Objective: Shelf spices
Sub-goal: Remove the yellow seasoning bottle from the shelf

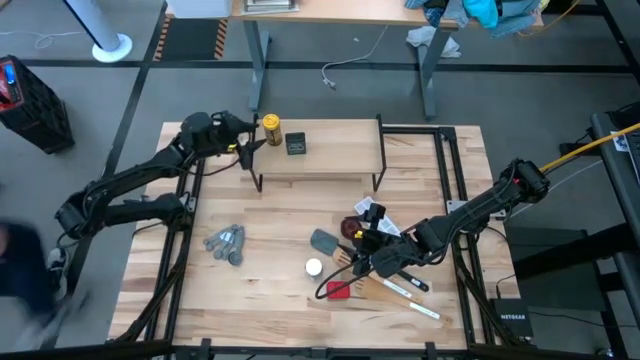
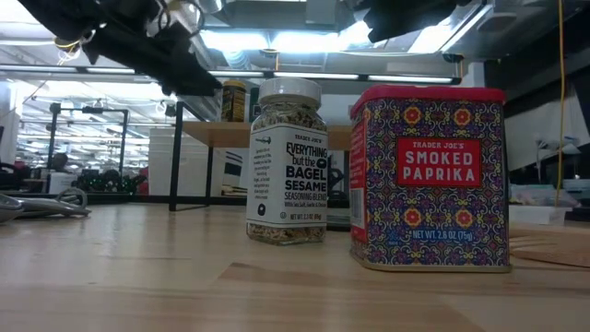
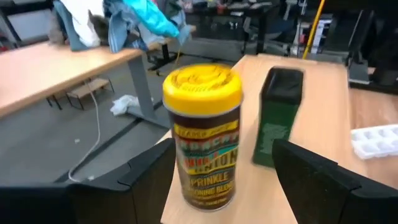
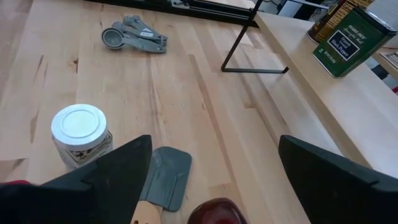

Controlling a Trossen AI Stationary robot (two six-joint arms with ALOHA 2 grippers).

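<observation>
The shelf [image 1: 330, 150] stands at the table's far middle. On its left end stand the yellow-lidded amber jar [image 1: 270, 124] [image 3: 202, 134] and the dark square tin [image 1: 295, 143] [image 3: 277, 118]. My left gripper [image 1: 252, 140] [image 3: 221, 149] is open, level at that end, with the amber jar just ahead of its spread fingers and no touch showing. The white-capped jar [image 1: 314, 267] [image 4: 81, 134] [image 2: 286, 161] and the red square tin [image 1: 338, 290] [image 2: 429, 175] stand on the tabletop. My right gripper [image 1: 358, 262] [image 4: 214, 142] hovers open beside them, to the right of the white-capped jar.
Grey measuring spoons [image 1: 226, 243] [image 4: 134, 34] lie on the table's left. A grey spatula [image 4: 165, 177], a dark red round dish [image 1: 348, 229] and other utensils [image 1: 405, 290] crowd around my right gripper. The shelf's black leg [image 4: 252, 62] stands ahead of it. The shelf's right part is bare.
</observation>
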